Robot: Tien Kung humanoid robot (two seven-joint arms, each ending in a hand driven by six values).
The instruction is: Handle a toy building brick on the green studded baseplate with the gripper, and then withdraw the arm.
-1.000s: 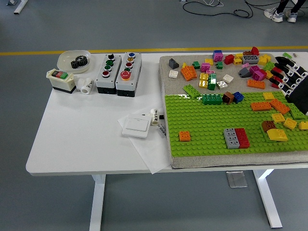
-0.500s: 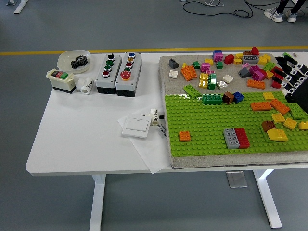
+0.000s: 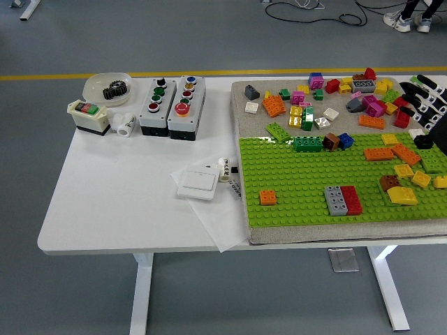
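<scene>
At the right edge of the green baseplate (image 3: 314, 183), I saw the right robot hand (image 3: 429, 105) with fingers spread, gripping nothing. Nearest it on the baseplate sat an orange brick (image 3: 406, 153); grey and red bricks (image 3: 343, 199) stood toward the front edge

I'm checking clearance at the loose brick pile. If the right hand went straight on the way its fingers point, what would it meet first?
The right hand, fingers spread and empty, points left across the loose pile. What it would meet first, if anything, I can't tell, as its height above the pile is unclear.
</scene>
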